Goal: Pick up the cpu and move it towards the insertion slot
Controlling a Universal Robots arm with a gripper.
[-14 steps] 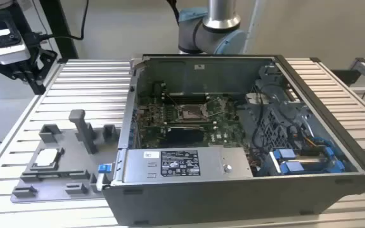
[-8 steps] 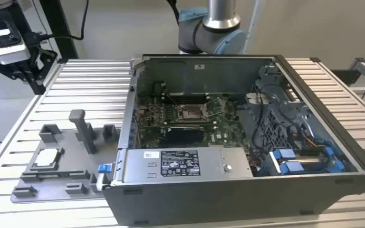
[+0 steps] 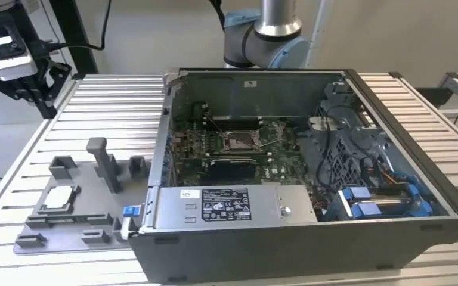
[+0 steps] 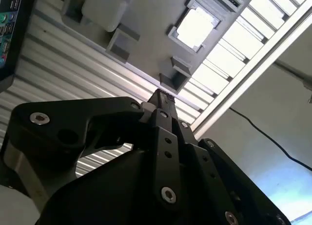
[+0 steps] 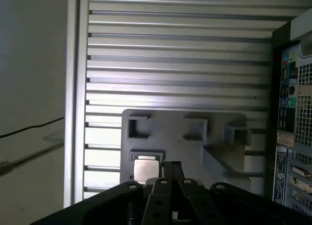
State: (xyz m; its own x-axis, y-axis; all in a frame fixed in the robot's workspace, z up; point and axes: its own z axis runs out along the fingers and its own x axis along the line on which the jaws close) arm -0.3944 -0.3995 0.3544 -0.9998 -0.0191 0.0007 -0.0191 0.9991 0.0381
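Note:
The cpu (image 3: 59, 198) lies flat, silvery face up, in a square recess of the grey plastic tray (image 3: 70, 229) at the exterior view's left. It also appears in both wrist views, as the cpu (image 4: 196, 27) and the cpu (image 5: 146, 170). My gripper (image 3: 45, 104) hangs high over the table's far left corner, well above and behind the tray. Its black fingers (image 4: 163, 101) are pressed together with nothing between them, and the gripper (image 5: 171, 167) points down toward the tray. The insertion slot (image 3: 240, 140) sits on the green board inside the open computer case.
The open computer case (image 3: 388, 250) fills the middle and the exterior view's right of the slatted aluminium table (image 3: 110, 113). A white-labelled metal box (image 3: 229, 205) and blue plastic parts (image 3: 380, 202) sit inside it. Raised blocks (image 3: 105, 164) stand on the tray. The arm's base (image 3: 265, 36) stands behind the case.

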